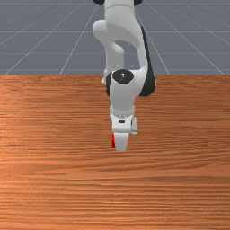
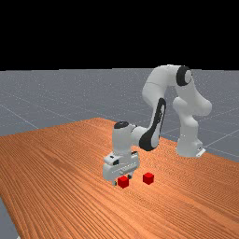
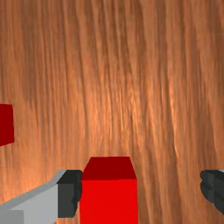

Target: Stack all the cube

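Far view shows two red cubes (image 2: 148,178) and one hand (image 2: 122,180).

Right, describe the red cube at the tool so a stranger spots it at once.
Over the wooden table, follow the white arm down to the tool. The red cube stands between its open fingers, nearer one of them; the other red cube lies outside them.

The table (image 2: 60,177) looks like grained wood with a soft sheen. The arm (image 2: 158,84) looks like smooth plastic; one cube (image 3: 109,201) and the other cube (image 2: 148,178) look smooth and matt.
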Available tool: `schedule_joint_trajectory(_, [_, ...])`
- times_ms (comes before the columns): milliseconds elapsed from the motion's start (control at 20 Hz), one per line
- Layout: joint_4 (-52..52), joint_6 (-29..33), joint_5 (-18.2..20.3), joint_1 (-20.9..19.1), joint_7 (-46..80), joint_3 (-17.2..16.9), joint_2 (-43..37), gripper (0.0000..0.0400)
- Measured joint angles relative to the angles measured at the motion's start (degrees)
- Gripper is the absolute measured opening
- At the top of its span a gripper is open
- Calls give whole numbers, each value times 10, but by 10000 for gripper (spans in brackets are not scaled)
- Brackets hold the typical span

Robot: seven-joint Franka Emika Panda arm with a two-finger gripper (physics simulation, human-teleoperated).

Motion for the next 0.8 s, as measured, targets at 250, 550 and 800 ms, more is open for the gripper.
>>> schedule_joint_trajectory(250, [8,-7,-4,3,-9,4,4,400])
schedule_joint_trajectory(550, [-85,167,-9,10,-10,-12,-41,245])
schedule_joint_trajectory(800, [146,-194,-2,-10,-25,5,48,20])
